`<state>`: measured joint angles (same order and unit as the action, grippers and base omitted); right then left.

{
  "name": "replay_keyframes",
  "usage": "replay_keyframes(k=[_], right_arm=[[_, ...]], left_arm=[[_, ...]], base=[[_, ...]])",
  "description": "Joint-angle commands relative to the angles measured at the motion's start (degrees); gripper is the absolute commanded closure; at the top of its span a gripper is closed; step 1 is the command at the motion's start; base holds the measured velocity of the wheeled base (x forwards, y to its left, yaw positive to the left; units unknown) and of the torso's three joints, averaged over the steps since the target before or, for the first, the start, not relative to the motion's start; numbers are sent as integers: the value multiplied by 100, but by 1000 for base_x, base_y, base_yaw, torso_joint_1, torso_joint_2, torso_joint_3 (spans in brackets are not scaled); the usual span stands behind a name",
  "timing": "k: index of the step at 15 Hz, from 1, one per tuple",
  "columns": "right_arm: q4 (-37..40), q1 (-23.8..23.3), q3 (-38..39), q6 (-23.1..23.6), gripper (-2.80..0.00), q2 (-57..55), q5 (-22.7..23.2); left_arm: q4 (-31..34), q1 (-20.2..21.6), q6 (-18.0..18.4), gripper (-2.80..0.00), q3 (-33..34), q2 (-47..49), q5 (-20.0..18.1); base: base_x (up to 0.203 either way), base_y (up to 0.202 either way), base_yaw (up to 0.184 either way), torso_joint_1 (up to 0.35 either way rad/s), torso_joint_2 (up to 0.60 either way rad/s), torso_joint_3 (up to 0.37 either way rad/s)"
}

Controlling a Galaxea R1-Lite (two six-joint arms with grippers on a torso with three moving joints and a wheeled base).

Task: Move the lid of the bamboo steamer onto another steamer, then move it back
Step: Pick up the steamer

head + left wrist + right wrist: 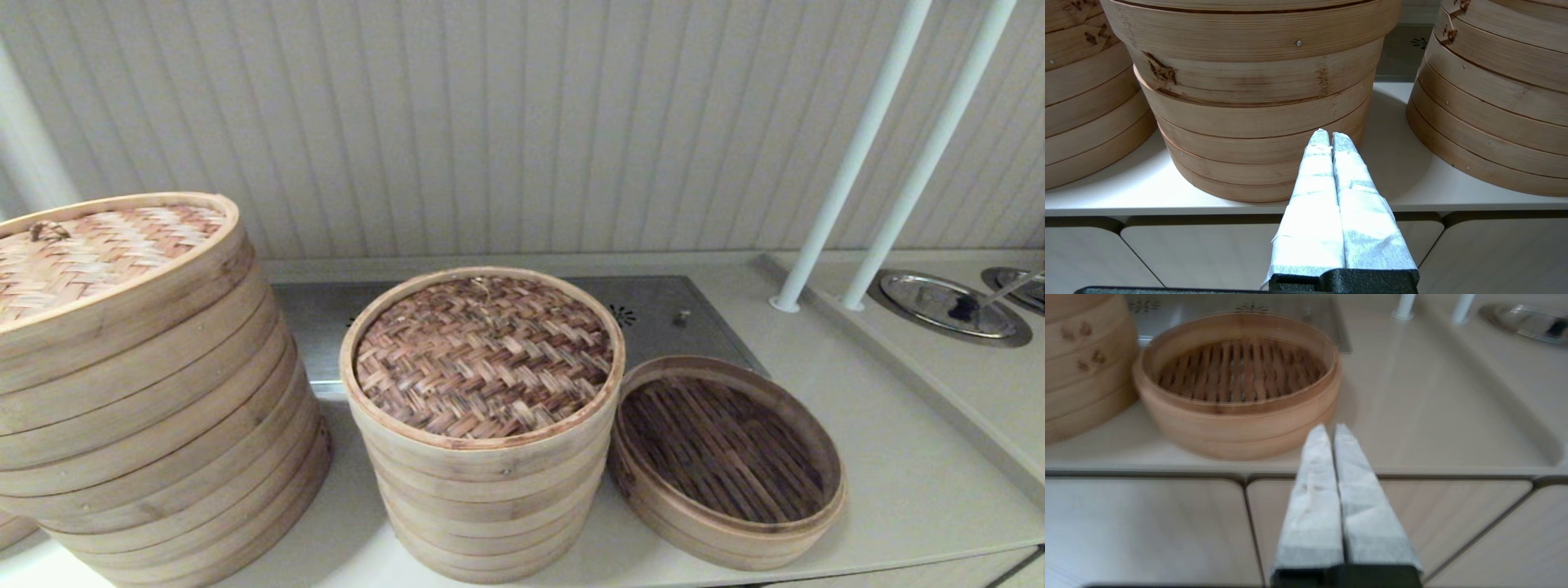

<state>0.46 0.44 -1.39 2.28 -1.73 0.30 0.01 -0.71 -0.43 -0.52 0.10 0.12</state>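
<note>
The bamboo steamer lid (pixel 483 356), dark herringbone weave in a pale rim, rests on top of the middle stack of steamers (pixel 488 506). Right beside that stack sits the other steamer (pixel 727 457), a single shallow tray with dark slats, also in the right wrist view (pixel 1237 384). Neither arm shows in the head view. My left gripper (pixel 1329 136) is shut and empty, held off the counter's front edge facing the big wide stack at the left. My right gripper (pixel 1331 430) is shut and empty too, in front of the counter edge, just right of the shallow tray.
A big wide stack (pixel 139 392) with a lighter lid and loop handle stands at the left. Two white poles (pixel 890 155) rise at the back right beside round metal wells (pixel 947 306). A steel plate (pixel 653 314) lies behind the steamers. Cabinet fronts (pixel 1147 531) run below the counter.
</note>
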Motion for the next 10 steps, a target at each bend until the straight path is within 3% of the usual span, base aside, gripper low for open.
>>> replay_keyframes(k=[1,5,7,10], right_arm=[[-132,6,-357,-21,0,-736,-18],[-1341,207,-1225,-119,0,-2983,-150],[-2163,520,-1889,-125,0,-4224,-474],[-2617,1208,-3792,-147,0,-5828,-855]], left_arm=[[-1,0,-1,0,0,-1,5],[-1,0,-1,0,0,-1,-3],[8,0,-1,0,0,-1,5],[-1,0,-1,0,0,-1,5]], base=[[0,0,0,0,0,0],[0,0,0,0,0,0],[0,0,0,0,0,0],[0,0,0,0,0,0]])
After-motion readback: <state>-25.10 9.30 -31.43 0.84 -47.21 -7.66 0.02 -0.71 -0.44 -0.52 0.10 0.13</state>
